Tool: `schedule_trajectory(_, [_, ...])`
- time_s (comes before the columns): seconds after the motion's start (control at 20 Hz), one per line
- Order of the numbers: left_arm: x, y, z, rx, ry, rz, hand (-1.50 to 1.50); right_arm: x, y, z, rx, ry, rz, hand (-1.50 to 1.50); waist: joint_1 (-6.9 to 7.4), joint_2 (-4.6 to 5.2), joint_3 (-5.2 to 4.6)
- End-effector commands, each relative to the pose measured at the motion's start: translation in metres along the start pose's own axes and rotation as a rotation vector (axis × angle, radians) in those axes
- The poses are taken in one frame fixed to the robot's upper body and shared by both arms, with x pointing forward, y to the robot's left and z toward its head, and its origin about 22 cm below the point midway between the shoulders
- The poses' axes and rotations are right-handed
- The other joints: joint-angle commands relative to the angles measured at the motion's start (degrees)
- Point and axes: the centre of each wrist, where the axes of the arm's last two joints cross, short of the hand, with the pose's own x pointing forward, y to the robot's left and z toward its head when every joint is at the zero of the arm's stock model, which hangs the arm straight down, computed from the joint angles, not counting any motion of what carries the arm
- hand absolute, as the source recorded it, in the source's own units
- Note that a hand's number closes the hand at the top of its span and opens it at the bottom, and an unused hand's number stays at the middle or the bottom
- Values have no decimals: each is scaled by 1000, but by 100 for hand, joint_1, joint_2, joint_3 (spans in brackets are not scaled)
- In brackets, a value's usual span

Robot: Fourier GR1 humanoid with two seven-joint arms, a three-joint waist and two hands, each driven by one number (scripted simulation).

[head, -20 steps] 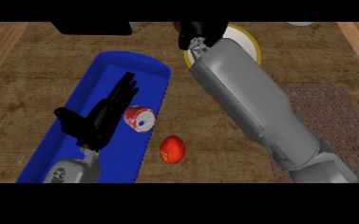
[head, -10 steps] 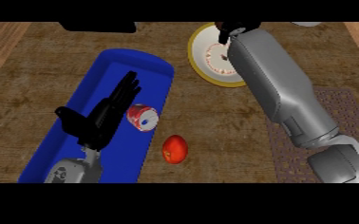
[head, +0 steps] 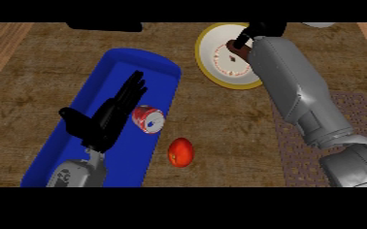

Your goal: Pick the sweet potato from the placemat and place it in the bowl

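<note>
while the right hand (head: 259, 33) sits over the far rim of the bowl (head: 215, 58), its fingers are curled around the sweet potato (head: 239, 52), which shows as a brown lump just under the hand, above the bowl's right side. grey right forearm runs up from the lower right corner, crossing the placemat (head: 287, 140) at the counter's (head: 215, 111) right edge. left hand (head: 111, 116) rests with fingers straight over the blue tray (head: 154, 68) near the left edge, a red can (head: 148, 119) beside it at the tray's right rim. a tomato (head: 181, 152) lies just off the tray on the counter.
</note>
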Motion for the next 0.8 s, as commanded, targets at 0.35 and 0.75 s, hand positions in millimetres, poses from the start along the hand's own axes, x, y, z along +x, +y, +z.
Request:
schedule_trajectory(0.35, [0, 16, 5, 57, 23, 11, 0, 12, -4, 23, -313, -165, -690, -150, -238, -115, 16])
schedule_trajectory(0.75, [-8, 22, 10, 102, 45, 5, 0, -4, -1, 82, -298, -373, -939, -150, -518, -256, -1])
